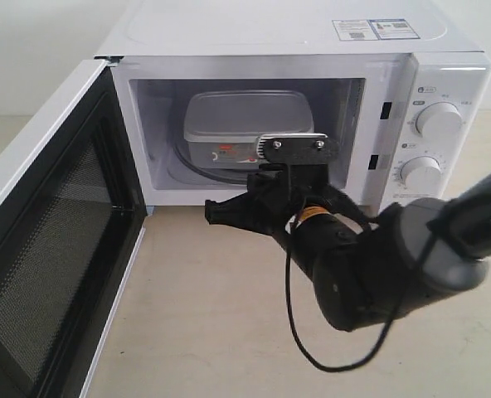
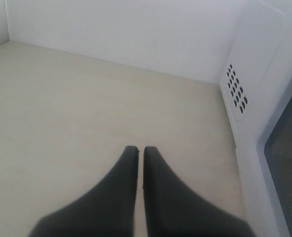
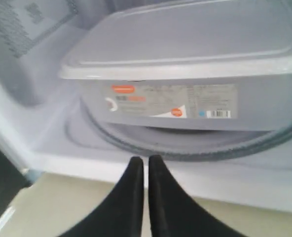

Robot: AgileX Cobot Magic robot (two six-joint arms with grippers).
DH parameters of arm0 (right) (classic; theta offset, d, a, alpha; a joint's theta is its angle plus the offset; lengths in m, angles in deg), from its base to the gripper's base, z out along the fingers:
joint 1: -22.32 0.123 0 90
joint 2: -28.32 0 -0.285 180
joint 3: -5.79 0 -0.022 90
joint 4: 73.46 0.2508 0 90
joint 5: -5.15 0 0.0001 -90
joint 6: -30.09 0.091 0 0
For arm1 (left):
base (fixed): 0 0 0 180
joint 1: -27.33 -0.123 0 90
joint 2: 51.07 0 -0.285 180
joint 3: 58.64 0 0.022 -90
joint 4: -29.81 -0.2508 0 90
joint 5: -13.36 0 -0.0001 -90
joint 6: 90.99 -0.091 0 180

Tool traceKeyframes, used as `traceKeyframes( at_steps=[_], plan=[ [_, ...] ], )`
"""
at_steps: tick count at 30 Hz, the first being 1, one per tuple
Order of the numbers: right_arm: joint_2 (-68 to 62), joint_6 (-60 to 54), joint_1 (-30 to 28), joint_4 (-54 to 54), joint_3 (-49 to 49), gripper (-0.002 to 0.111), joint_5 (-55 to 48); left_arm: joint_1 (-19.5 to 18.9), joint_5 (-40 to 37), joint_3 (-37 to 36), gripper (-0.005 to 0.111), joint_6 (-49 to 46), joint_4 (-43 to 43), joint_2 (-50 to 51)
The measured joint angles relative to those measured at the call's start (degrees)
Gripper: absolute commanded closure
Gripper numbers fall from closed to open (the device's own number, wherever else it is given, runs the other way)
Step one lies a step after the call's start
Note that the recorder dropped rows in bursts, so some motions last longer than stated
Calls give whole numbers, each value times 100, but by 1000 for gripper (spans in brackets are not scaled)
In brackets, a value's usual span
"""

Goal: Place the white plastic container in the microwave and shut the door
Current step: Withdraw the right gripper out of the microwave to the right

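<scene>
While the container (image 1: 247, 124) sat inside the microwave (image 1: 312, 33), the right claw (image 3: 145, 159) hung just outside — pinched together, empty. Placing looked done; the door (image 1: 51, 249) stood wide open, so the next move likely called for swinging it closed. The left claw (image 2: 140, 149) was likewise pinched, empty.

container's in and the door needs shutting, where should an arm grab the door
Probably no grip: push the door on its white outer face near the free edge, coming from the left behind it. It stands swung wide, only its black inner face showing, nothing there to pinch.
</scene>
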Motion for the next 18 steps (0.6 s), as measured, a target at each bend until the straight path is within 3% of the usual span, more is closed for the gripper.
traceKeyframes(
  at_steps=[5,8,13,18],
  plan=[
    [1234,-79,258,437,927,108,-715,0,0,0,102,0,0,0],
    [2043,-462,280,729,1374,108,-1644,0,0,0,102,0,0,0],
    [3477,-1682,280,1383,1568,108,-3920,0,0,0,102,0,0,0],
    [4622,-1932,280,1538,1576,108,-5721,0,0,0,102,0,0,0]
  ],
)
